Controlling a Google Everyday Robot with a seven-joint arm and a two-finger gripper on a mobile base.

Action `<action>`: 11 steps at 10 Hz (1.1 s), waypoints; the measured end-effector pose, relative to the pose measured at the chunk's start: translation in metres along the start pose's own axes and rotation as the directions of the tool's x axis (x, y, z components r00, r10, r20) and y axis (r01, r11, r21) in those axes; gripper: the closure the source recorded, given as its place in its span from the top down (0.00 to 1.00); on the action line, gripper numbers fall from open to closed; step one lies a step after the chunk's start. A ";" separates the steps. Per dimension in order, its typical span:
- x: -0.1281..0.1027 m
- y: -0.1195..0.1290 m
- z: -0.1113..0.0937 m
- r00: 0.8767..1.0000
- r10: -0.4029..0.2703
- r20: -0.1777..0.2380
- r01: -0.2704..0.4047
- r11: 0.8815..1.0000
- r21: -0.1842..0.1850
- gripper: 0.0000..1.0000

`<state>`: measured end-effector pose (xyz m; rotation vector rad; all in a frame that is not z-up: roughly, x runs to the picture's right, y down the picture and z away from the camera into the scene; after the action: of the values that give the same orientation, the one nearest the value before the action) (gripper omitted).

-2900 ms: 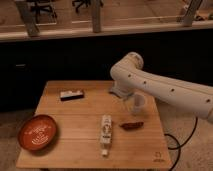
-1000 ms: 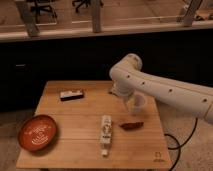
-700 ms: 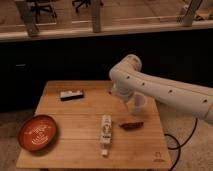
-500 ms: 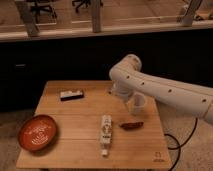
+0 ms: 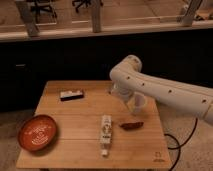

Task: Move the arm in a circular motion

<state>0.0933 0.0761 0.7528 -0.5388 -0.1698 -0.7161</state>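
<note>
Wall panels (image 5: 60, 57), dark, span the frame's upper half behind a wooden table (image 5: 75, 115), over whose upper-right part the arm (image 5: 165, 90) reaches from the right edge, its gripper (image 5: 135, 103) hanging low, state impossible to tell, with a red bowl (image 5: 38, 132) lower left and a white bottle (image 5: 105, 132) at centre.

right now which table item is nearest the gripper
The clear plastic cup, just below the gripper at the table's right side; the white bottle, black bar and red bowl lie farther left.

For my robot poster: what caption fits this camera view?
White robot arm hangs its hand low over the wooden table, behind a bottle.
</note>
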 end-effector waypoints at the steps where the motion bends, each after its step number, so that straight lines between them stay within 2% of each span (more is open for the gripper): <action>1: 0.000 0.000 0.001 1.000 -0.013 -0.001 0.013 1.000 0.001 0.80; 5: 0.000 -0.002 0.005 0.998 -0.067 -0.002 0.067 0.998 0.005 0.80; 11: 0.002 -0.005 0.011 0.994 -0.112 -0.006 0.112 0.994 0.015 0.80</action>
<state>0.0919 0.0779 0.7647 -0.5159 -0.2019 -0.8247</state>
